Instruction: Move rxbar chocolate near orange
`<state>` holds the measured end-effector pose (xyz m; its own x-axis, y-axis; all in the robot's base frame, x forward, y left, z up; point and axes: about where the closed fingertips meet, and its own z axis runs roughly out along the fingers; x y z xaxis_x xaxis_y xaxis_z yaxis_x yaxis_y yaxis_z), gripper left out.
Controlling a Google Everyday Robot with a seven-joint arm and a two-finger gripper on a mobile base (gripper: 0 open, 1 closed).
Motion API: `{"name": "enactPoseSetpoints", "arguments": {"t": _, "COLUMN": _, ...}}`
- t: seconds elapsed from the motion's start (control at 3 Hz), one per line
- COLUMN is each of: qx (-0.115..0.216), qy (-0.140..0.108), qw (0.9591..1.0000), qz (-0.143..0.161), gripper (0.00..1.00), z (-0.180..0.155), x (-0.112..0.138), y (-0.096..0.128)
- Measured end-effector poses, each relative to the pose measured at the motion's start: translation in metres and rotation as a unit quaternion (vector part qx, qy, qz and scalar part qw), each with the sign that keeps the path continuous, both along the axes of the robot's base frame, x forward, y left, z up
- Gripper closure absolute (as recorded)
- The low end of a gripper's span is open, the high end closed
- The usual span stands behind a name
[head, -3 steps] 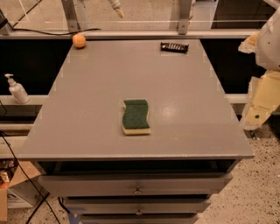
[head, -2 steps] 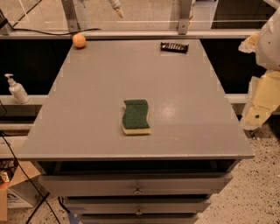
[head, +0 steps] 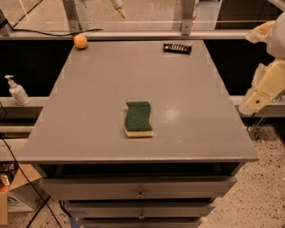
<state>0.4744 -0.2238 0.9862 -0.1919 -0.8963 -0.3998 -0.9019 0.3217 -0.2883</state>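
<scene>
The rxbar chocolate (head: 177,47) is a dark flat bar with pale markings, lying at the far right of the grey table (head: 89,116). The orange (head: 80,41) sits at the table's far left corner, well apart from the bar. My cream-coloured arm (head: 267,84) is off the table's right side. My gripper (head: 118,10) shows as a large cream hand at the right edge, off the table's right side. It touches nothing.
A green-and-yellow sponge (head: 138,118) lies near the table's middle. A rail with metal posts (head: 187,18) runs behind the far edge. A soap dispenser (head: 17,91) stands on a shelf to the left. Drawers (head: 140,191) are below the front edge.
</scene>
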Motion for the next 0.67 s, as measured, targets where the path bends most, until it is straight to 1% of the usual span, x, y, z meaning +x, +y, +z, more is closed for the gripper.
{"name": "enactPoseSetpoints", "arguments": {"t": 0.33, "qx": 0.077, "qy": -0.021, "qw": 0.9965, "qz": 0.023, "gripper": 0.00, "z": 0.000, "x": 0.038, "y": 0.008}}
{"name": "enactPoseSetpoints", "arguments": {"t": 0.67, "qx": 0.139, "qy": -0.040, "qw": 0.9891, "qz": 0.025, "gripper": 0.00, "z": -0.002, "x": 0.088, "y": 0.011}}
